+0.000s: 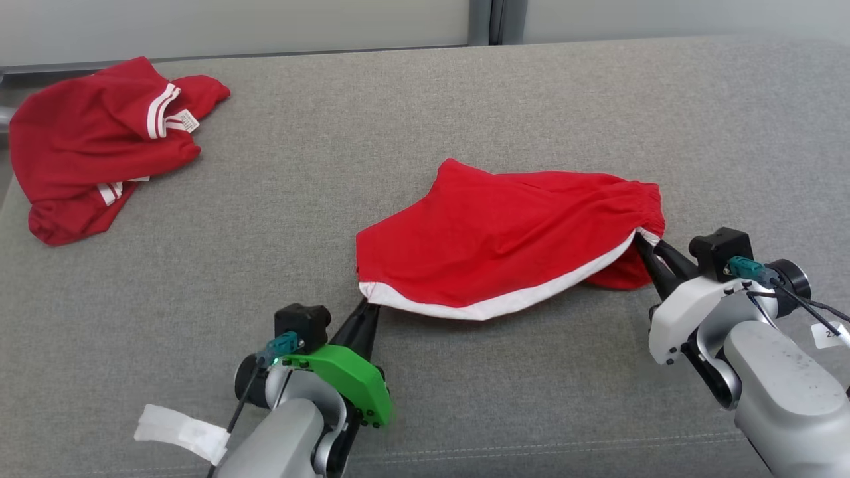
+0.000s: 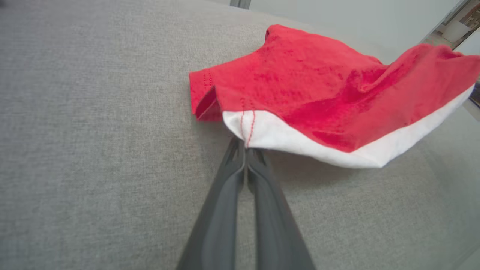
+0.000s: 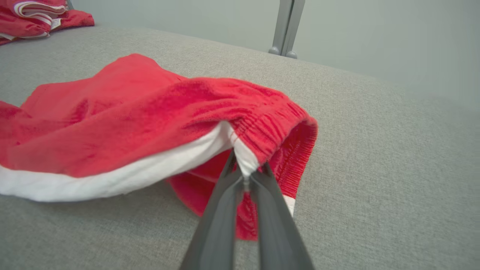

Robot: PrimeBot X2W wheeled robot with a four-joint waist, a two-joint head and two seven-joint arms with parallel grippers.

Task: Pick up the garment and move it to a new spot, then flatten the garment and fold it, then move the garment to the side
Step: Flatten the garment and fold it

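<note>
Red shorts with a white side stripe (image 1: 498, 232) hang stretched between my two grippers just above the grey cushion. My left gripper (image 1: 367, 304) is shut on the white corner at the leg hem (image 2: 245, 131). At the other end, my right gripper (image 1: 643, 238) is shut on the white stripe where it meets the elastic waistband (image 3: 243, 157). The near white edge sags in a curve between the two grips. The far part of the shorts (image 3: 123, 108) rests on the cushion.
A pile of other red garments with white trim (image 1: 99, 143) lies at the cushion's far left corner, also in the right wrist view (image 3: 37, 17). The grey cushion (image 1: 465, 99) spreads wide around the shorts. A pale wall and a metal post (image 3: 287, 26) stand behind.
</note>
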